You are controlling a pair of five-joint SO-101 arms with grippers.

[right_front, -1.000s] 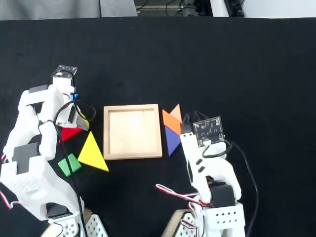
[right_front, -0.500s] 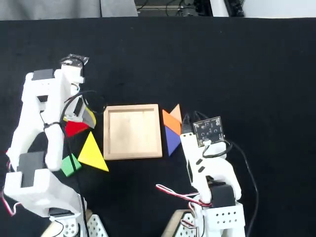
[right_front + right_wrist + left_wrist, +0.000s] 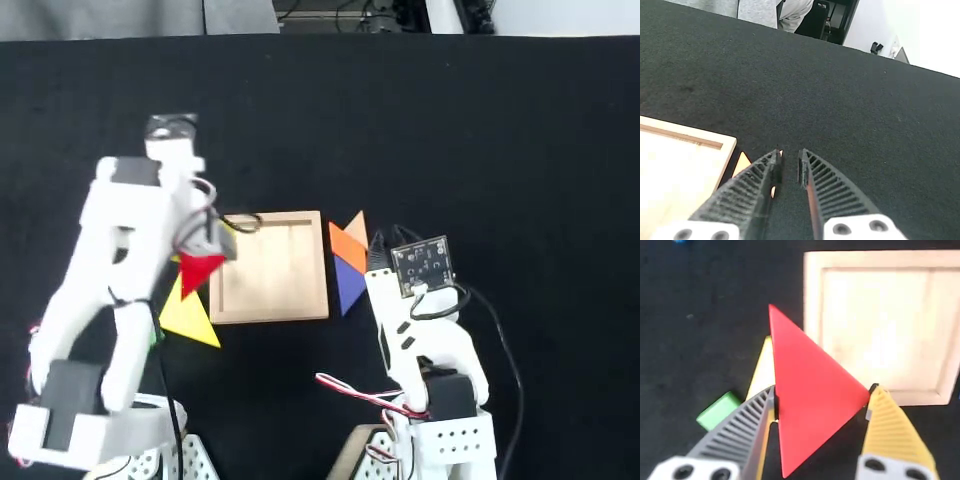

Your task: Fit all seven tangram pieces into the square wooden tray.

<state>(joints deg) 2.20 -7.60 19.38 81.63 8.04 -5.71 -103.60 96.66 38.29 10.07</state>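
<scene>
Left gripper (image 3: 822, 389) is clamped on the red triangle (image 3: 810, 405), one jaw on each side of it. It holds the triangle clear of the tabletop, at the left rim of the tray (image 3: 268, 314).

Nearest the front edge, partly under that arm, lies the yellow triangle (image 3: 187, 312). The green piece (image 3: 717, 410) is just beside it, and both are on the tabletop left of the tray. The tray sits about mid-tabletop, and we see no piece in it yet.

Along the tray's right edge a blue piece (image 3: 347, 285), an orange piece (image 3: 346, 246) and a pale triangle (image 3: 357, 224) are bunched together, touching. Right gripper (image 3: 788, 167) hangs just to the right of that cluster. Its jaws are almost together, with only a thin gap and nothing between them.

We judge this to be the first placement, with the red triangle on its way in and the other pieces waiting.

The next move, as we read it, calls for several things:
- carrying the triangle further over the tray floor;
- turning it so its square corner meets a tray corner;
- lowering it flat inside the rim;
- only then letting the jaws part.
</scene>
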